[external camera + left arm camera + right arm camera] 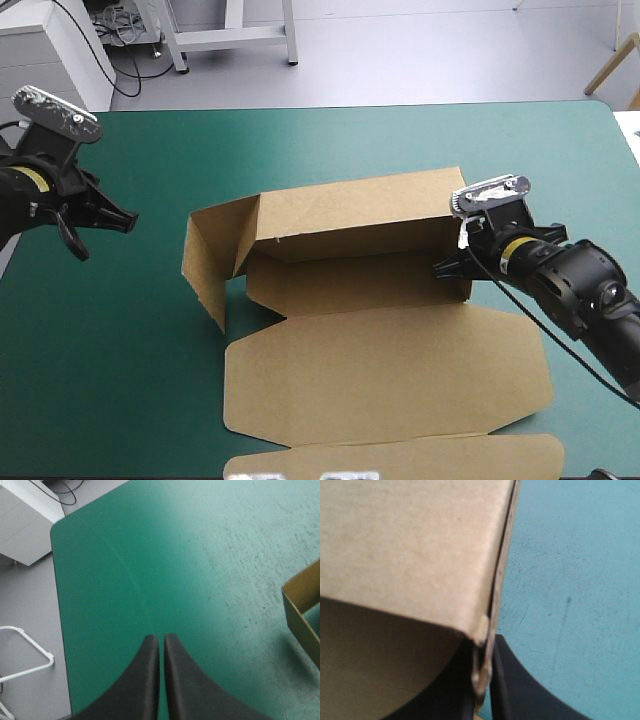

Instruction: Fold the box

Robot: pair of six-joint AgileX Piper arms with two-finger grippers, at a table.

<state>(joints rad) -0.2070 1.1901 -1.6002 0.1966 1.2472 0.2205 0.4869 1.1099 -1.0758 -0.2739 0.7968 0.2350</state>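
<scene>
The brown box lies mid-table with its back wall and left wall raised. Its lid lies flat toward the front edge. My right gripper is at the box's right end, shut on the box. In the right wrist view the black fingers pinch the upright edge of the right wall, all but meeting at the gripper. My left gripper hovers over the teal-green cover, well left of the box. It is shut on nothing. Ahead of it and off to one side shows a corner of the box.
Bare teal-green cover separates the left gripper from the box's left wall. The table's left edge and rounded far corner lie ahead of the left gripper. The lid's front flap reaches the table's front edge.
</scene>
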